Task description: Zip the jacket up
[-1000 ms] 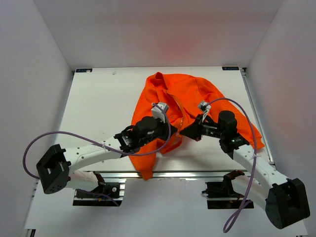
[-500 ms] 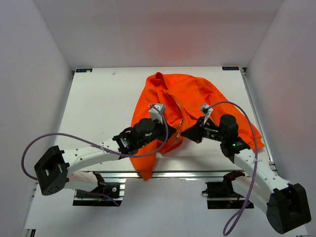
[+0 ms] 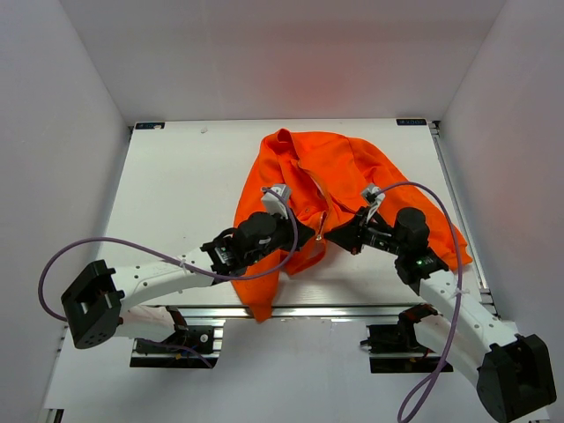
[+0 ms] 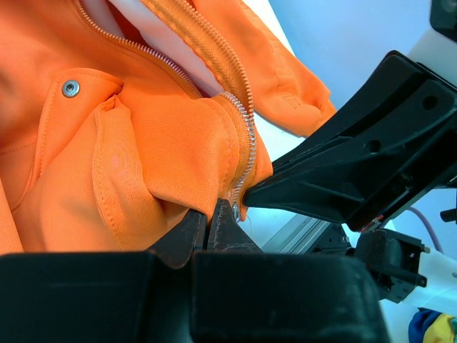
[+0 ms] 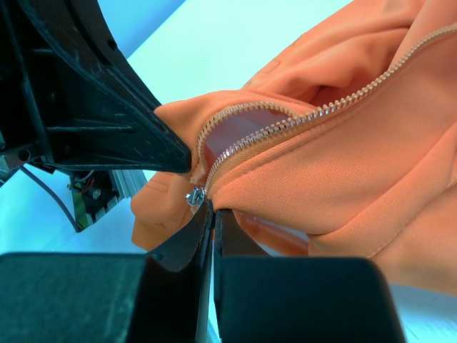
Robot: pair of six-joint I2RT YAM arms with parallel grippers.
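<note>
The jacket point(image 3: 335, 172) lay sprawled over the middle and right of the desk point(image 3: 176, 176), collar toward the back. Left fingers point(image 3: 304, 238) and right fingers point(image 3: 342, 234) sat tip to tip at its near hem, right at the zipper's point(image 4: 246, 143) bottom end.

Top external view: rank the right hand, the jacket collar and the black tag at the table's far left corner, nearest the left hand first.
1. Right hand: meeting the left hand, just to its right.
2. Jacket collar: farther back, near centre.
3. Black tag: far left corner.
</note>
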